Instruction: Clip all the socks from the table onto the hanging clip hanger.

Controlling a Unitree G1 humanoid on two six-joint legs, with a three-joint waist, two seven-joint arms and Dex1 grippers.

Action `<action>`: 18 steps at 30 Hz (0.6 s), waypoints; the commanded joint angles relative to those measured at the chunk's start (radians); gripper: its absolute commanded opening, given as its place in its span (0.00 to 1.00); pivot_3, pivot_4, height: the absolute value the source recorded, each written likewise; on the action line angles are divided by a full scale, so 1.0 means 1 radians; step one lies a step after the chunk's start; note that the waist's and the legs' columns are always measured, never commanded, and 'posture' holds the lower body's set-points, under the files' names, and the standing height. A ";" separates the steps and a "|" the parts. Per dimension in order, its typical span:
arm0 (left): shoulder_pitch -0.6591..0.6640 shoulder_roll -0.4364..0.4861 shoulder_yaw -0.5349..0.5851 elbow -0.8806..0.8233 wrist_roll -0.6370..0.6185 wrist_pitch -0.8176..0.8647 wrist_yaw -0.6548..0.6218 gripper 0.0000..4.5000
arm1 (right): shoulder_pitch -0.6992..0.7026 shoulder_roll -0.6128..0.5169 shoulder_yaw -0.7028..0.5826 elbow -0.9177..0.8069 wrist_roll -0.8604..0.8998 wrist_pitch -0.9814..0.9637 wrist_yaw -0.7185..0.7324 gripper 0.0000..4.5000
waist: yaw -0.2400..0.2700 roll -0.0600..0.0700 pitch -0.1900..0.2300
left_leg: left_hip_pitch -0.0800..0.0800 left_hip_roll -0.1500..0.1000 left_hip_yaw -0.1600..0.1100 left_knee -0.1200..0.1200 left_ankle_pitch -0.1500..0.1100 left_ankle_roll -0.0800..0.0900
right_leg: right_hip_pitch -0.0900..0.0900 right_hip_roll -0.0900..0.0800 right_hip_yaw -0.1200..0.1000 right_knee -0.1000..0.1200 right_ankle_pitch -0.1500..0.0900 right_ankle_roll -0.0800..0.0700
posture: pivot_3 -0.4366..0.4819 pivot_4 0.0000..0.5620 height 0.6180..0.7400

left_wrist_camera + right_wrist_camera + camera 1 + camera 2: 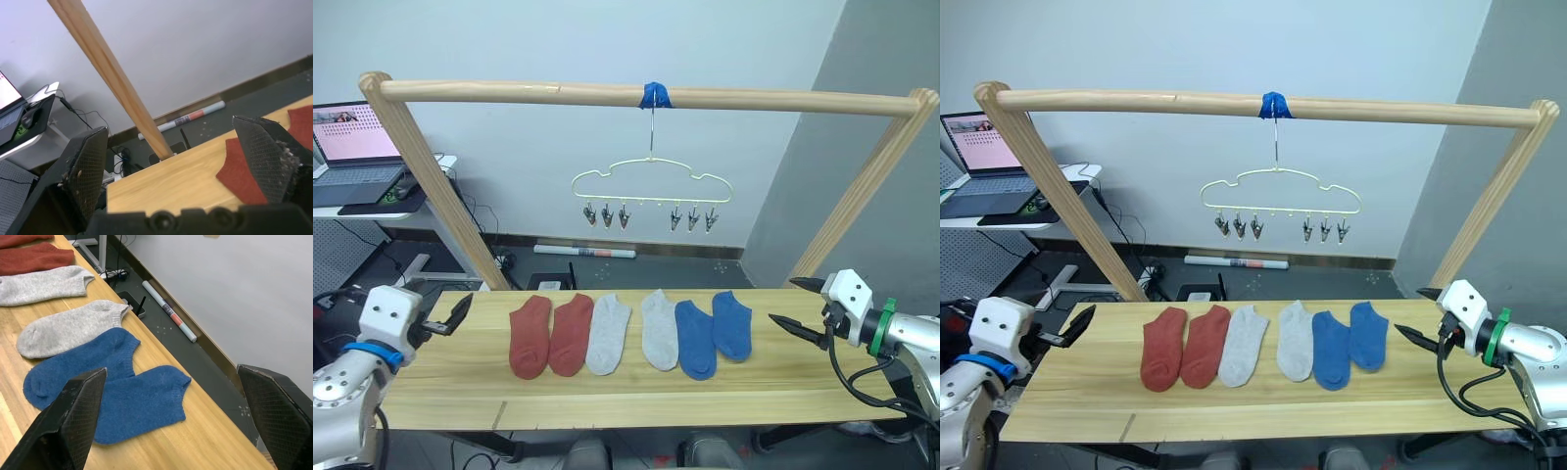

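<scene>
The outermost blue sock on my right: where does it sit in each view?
Left eye view: outermost blue sock, right end of the row.
Right eye view: same end.
Right wrist view: nearest, between the tool's fingers.
Left wrist view: not in it.
Shared landmark: neighbouring blue sock.

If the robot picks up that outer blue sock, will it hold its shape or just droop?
The blue sock will probably droop: it lies flat and thin on the table, like soft knit. It looks light, so it should lift easily. Its fuzzy surface likely grips rather than slips, and it cannot roll.
</scene>
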 commanded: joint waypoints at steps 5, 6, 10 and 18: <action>-0.156 -0.157 -0.128 -0.191 -0.055 0.126 0.108 1.00 | 0.012 0.001 -0.018 -0.387 0.139 0.205 -0.050 0.99 | -0.001 0.000 0.049 | 0.000 0.000 -0.001 0.001 0.000 0.000 | 0.001 0.001 0.001 0.002 0.000 0.000 | 0.35 0.30 1.00; -0.181 -0.176 -0.141 -0.199 -0.060 0.141 0.119 1.00 | 0.005 0.003 -0.010 -0.443 0.161 0.243 -0.061 0.99 | -0.001 0.000 0.057 | -0.001 0.000 0.000 0.001 0.000 0.000 | 0.002 0.001 0.002 0.004 0.000 0.000 | 0.35 0.31 1.00; -0.298 -0.243 -0.190 -0.199 -0.074 0.179 0.144 1.00 | -0.062 0.024 0.041 -0.615 0.242 0.378 -0.115 0.99 | -0.013 -0.006 0.095 | -0.004 0.000 -0.002 0.001 0.000 0.000 | 0.001 0.003 0.003 0.006 -0.001 0.001 | 0.31 0.40 1.00; -0.476 -0.321 -0.220 -0.106 -0.078 0.173 0.182 0.96 | -0.121 0.046 0.082 -0.704 0.302 0.459 -0.150 1.00 | -0.030 -0.010 0.140 | -0.014 -0.001 -0.007 0.002 0.000 0.001 | -0.004 0.003 0.000 0.006 0.001 0.009 | 0.28 0.48 1.00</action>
